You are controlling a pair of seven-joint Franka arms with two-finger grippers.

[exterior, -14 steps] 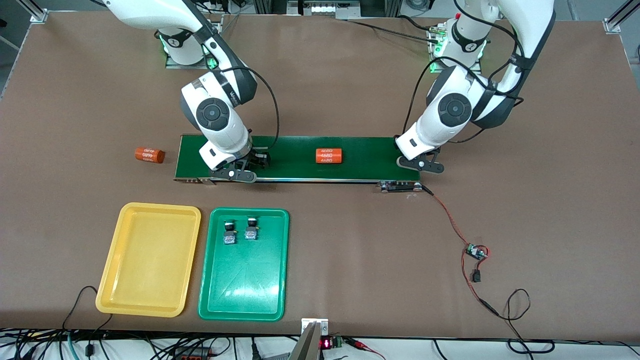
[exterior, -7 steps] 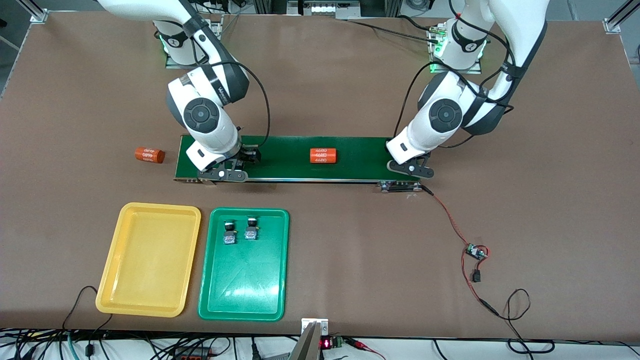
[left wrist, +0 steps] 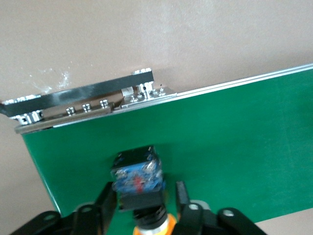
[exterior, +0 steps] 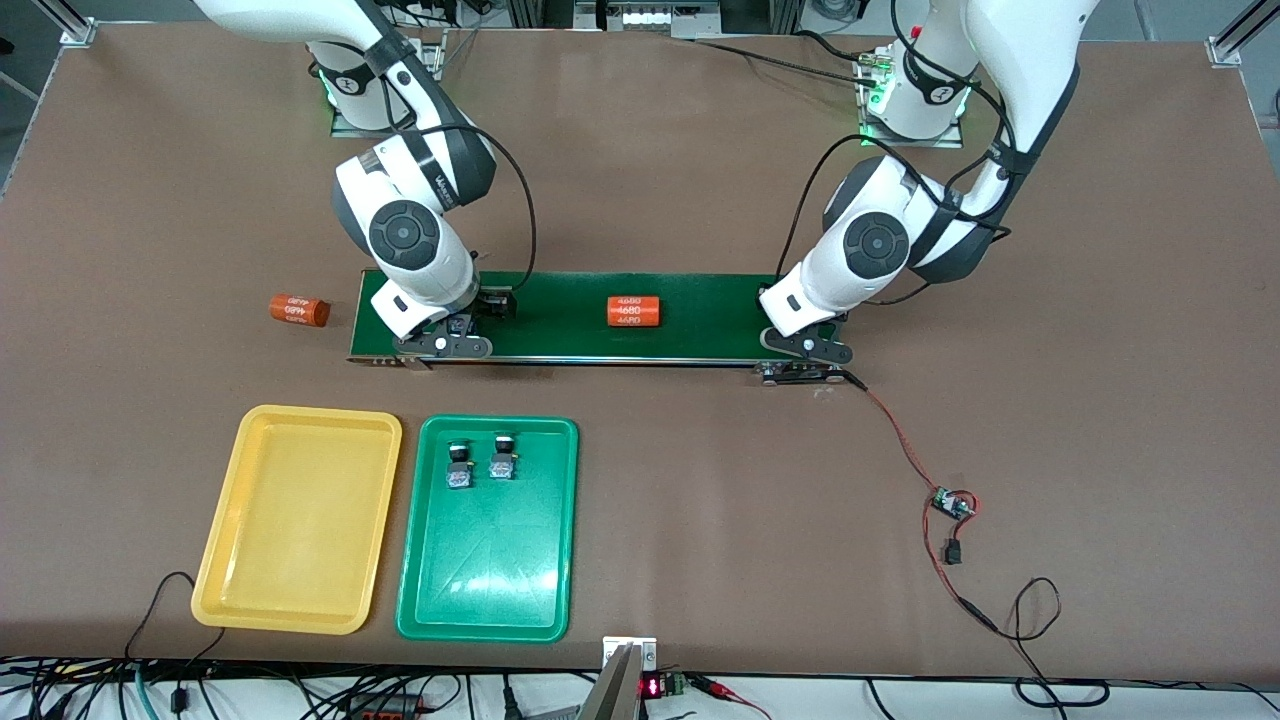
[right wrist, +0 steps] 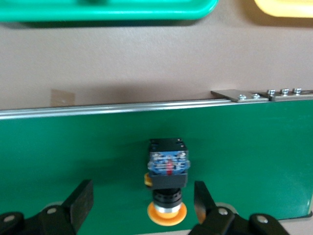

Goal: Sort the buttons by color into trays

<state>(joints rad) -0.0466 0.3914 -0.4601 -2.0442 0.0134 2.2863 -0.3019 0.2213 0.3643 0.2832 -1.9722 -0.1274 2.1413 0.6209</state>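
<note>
Done: two buttons (exterior: 480,463) w/ dark bodies lie side by side in the green tray (exterior: 487,600), in its part farthest from the front cam. Cap colour can't be read from the front view; judged green, since they sit in the green tray.
Left to do: yellow tray (exterior: 290,590) holds nothing. Two orange-capped buttons not yet sorted, both on the conveyor belt (exterior: 700,310).
Progress: approx. half, judged from tray contents.
Button A: orange-capped button (right wrist: 167,169) lies on the belt at the right arm's end, cap toward the claw.
Right claw: right claw (right wrist: 142,198) low over the belt at that end, fingers spread wide, one each side of button A, not touching it. Nothing held.
Button B: second orange-capped button (left wrist: 138,177) lies on the belt at the left arm's end, cap toward that claw.
Left claw: left claw (left wrist: 145,196) low over the belt there, fingers partly parted, flanking button B's lower body. They don't pinch it but stand just off it.
Other items: orange cylinder marked 4680 (exterior: 634,311) mid-belt; another one (exterior: 299,309) on the desk just off the belt at the right arm's end. Not part of the sort.
Next, prob.: right claw closes on button A, carries it to the yellow tray.
</note>
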